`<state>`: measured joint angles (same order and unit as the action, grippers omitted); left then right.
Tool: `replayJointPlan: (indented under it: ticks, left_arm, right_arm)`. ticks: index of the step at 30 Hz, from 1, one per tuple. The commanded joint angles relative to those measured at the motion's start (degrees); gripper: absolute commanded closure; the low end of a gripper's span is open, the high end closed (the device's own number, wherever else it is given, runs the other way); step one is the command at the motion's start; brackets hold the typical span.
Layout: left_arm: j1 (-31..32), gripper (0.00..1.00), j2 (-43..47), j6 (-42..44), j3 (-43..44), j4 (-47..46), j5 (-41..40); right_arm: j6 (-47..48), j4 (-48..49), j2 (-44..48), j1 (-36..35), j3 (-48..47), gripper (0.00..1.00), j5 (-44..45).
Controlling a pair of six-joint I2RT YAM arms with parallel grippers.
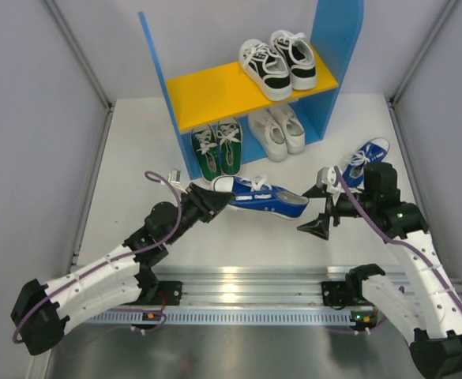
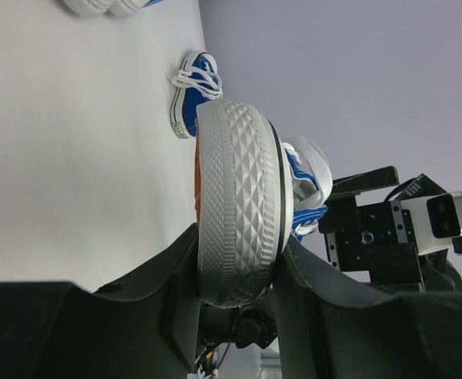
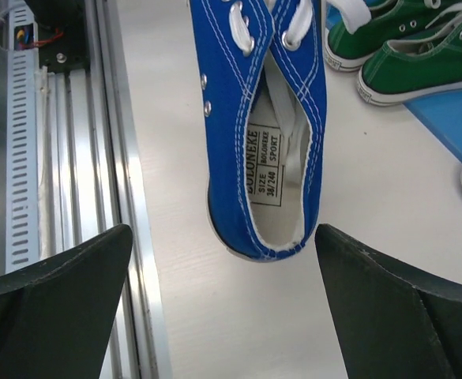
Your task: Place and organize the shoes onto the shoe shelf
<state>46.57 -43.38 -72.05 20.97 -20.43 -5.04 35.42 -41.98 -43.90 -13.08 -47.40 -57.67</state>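
Observation:
My left gripper [image 1: 213, 196] is shut on the toe end of a blue shoe [image 1: 261, 198] and holds it above the table; its grey patterned sole [image 2: 238, 197] sits clamped between the fingers [image 2: 175, 276]. My right gripper [image 1: 314, 209] stands open just past that shoe's heel [image 3: 266, 158], touching nothing. The second blue shoe [image 1: 366, 161] lies on the table at the right. The shoe shelf [image 1: 215, 87] stands at the back. Under its board stand the green pair [image 1: 217, 148] and the white pair [image 1: 278, 130].
A black-and-white pair [image 1: 278, 63] stands on the right half of the orange board. The shelf's blue side panels [image 1: 337, 47] rise tall. A metal rail [image 1: 246, 296] runs along the table's near edge. Grey walls close both sides.

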Motion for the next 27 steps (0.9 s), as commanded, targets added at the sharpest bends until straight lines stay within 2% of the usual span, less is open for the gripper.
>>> replayJointPlan:
  ticks: [1,7,10,14,21,27]
  left_arm:
    - [-0.16,1.00,2.42,-3.80,1.00,-7.44,-0.24]
    - [-0.25,1.00,2.94,-3.36,0.83,-7.44,0.99]
    - [-0.25,1.00,3.21,-3.27,0.83,-7.70,1.26]
    - [-0.25,1.00,2.77,-4.32,0.39,-8.93,1.43]
    - [-0.25,1.00,1.63,-5.73,0.03,-11.30,1.52]
    - [-0.25,1.00,0.49,-6.96,0.47,-13.32,1.70]
  right_arm:
    - [0.89,4.79,0.66,1.30,0.46,0.00,0.36]
    - [-0.88,7.17,-0.57,2.36,-2.26,0.01,0.63]
    - [-2.98,8.92,-2.41,2.36,-1.65,0.01,-4.19]
    - [-8.52,13.06,-4.53,2.18,-0.33,0.07,-10.26]
    - [-10.01,13.68,-6.46,-0.27,-1.29,0.17,-9.83]
    - [-11.33,14.64,-7.60,-2.21,-1.03,0.17,-5.97]
